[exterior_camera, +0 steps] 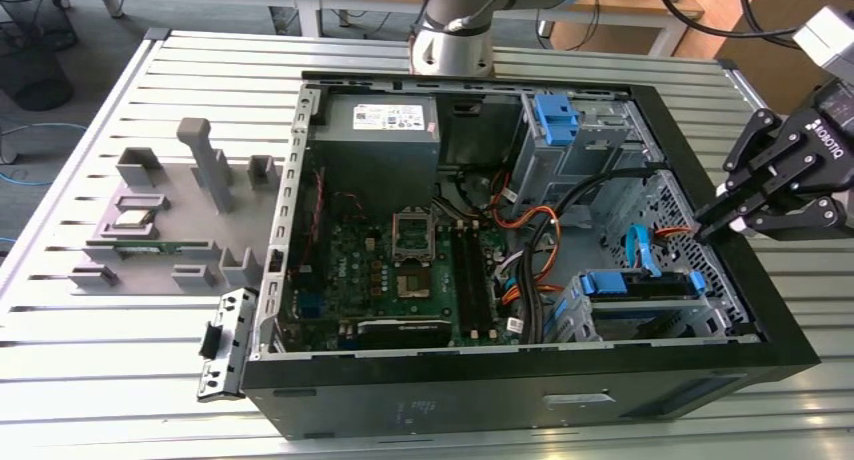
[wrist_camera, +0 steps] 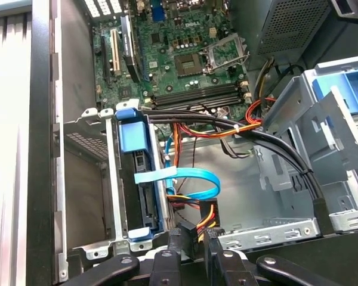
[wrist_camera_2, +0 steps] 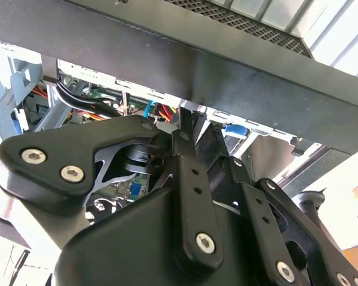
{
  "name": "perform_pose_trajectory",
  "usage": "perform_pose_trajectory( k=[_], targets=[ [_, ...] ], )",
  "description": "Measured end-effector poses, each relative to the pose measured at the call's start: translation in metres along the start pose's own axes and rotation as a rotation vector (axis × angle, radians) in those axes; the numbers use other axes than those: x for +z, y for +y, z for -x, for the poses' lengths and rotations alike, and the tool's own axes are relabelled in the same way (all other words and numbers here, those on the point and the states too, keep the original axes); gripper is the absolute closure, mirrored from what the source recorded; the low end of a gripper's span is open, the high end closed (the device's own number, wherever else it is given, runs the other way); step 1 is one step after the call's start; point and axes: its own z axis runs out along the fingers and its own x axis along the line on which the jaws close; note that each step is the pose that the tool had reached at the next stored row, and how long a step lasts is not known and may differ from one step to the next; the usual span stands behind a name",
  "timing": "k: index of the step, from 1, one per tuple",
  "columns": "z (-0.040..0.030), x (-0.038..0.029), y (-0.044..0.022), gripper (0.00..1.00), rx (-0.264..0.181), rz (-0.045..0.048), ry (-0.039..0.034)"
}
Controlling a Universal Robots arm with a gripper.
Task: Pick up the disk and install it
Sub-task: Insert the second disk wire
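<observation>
The black two-fingered end effector (exterior_camera: 707,226) hangs above the side wall of the open black computer case (exterior_camera: 534,375), on the side toward the exterior view's right. The case lies on its side on the slatted metal table (exterior_camera: 80,330). In both wrist views the end effector's tips (wrist_camera: 193,243) look slightly apart with nothing between them, though the angle is poor, so take partly open and empty as my best reading.

The disk (exterior_camera: 634,285), a flat dark drive clipped in a blue plastic bracket, sits in the grey metal drive cage (exterior_camera: 577,315) at the case corner nearest the table's near edge. In the first wrist view it shows edge-on (wrist_camera: 140,179), with a light blue ribbon cable (wrist_camera: 191,179) curling beside it.

From the end effector, the disk lies inward and down, toward the table's near edge. Its long axis runs roughly along that edge
</observation>
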Motion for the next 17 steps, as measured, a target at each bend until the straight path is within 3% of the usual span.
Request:
perform_pose_trajectory(
  k=[17],
  targets=[
    [0.0037,-0.0001,-0.0017,0.71,0.001,-0.0004,0.0021]
  ],
)
